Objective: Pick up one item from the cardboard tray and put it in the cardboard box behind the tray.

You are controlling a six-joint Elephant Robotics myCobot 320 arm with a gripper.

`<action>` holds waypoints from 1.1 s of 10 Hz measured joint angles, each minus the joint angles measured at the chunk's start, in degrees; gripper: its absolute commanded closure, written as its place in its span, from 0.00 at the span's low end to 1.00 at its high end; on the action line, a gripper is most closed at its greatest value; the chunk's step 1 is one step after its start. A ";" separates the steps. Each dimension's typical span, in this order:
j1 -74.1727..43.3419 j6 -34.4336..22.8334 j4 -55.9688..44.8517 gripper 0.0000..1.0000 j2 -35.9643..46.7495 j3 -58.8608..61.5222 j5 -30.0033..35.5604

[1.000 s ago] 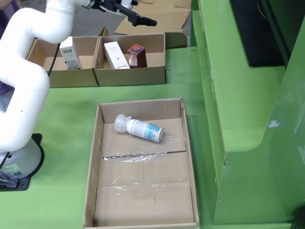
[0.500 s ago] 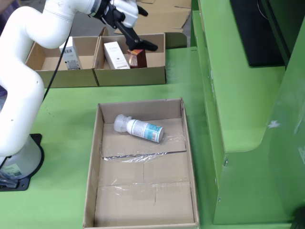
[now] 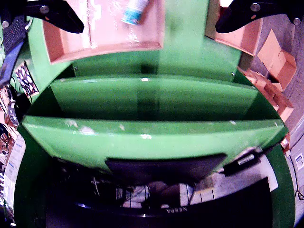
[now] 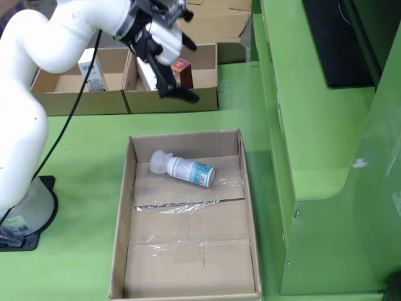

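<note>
In the fixed view a shallow cardboard tray (image 4: 123, 219) lies on the green table. A white bottle with a teal label (image 4: 183, 168) lies on its side in the tray's far half. My gripper (image 4: 191, 72) is open and empty. It hangs over the cardboard box (image 4: 172, 102) behind the tray. That box holds a dark red carton (image 4: 183, 74) and a white carton (image 4: 146, 76). In the wrist view the two black fingers (image 3: 57, 16) spread wide at the top corners, with the tray (image 3: 107, 38) and the bottle (image 3: 134, 10) between them.
A second cardboard box (image 4: 75, 100) at the left holds a white item (image 4: 93, 70). A green stepped shelf (image 4: 313, 125) rises right of the tray and fills the wrist view (image 3: 152, 99). The arm's base (image 4: 25, 213) stands left of the tray. Loose cartons (image 3: 278, 61) lie at the back.
</note>
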 measured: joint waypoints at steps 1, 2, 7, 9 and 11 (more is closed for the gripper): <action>-2.19 -0.36 -2.46 0.00 0.79 0.00 1.14; -4.39 -0.44 -4.66 0.00 1.32 0.00 1.58; -14.94 -2.64 -18.02 0.00 8.00 -5.09 5.27; -19.95 -4.49 -14.95 0.00 13.71 -10.63 6.59; -22.76 -6.07 -10.02 0.00 19.25 -16.08 7.99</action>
